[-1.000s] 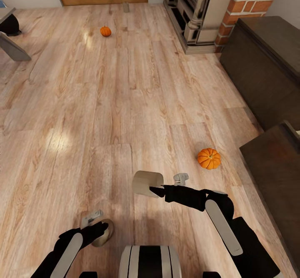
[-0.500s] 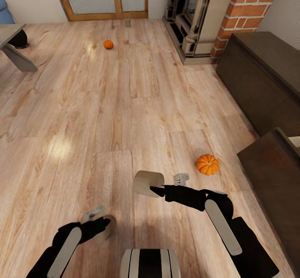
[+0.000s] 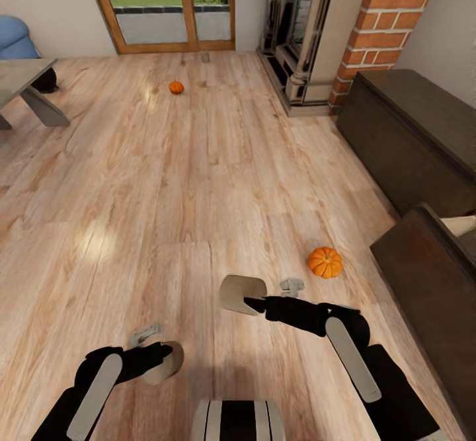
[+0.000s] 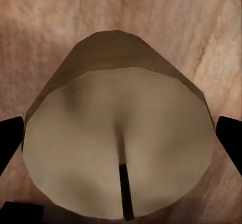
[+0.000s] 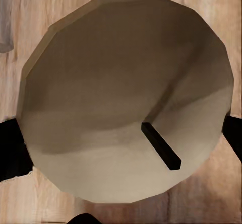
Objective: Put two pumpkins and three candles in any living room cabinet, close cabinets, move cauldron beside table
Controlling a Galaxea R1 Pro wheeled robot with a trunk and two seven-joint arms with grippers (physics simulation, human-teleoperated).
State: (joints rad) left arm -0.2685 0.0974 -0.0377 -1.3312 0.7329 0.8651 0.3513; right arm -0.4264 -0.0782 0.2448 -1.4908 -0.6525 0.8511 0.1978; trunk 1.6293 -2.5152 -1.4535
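Near pumpkin [image 3: 324,262] on floor [image 3: 198,183] by cabinet [image 3: 423,276] at right; 2nd pumpkin [image 3: 176,87] far ahead.

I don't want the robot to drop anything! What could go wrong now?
1. Each gripper holds a pale round candle: left gripper, right gripper. The candle is wide between the fingers, so it might slip out while rolling.
2. The near bright-orange ribbed pumpkin sits on the floor near the right arm; the robot could bump it.
3. With both grippers full, the dark-brown wooden cabinet may be awkward to open.
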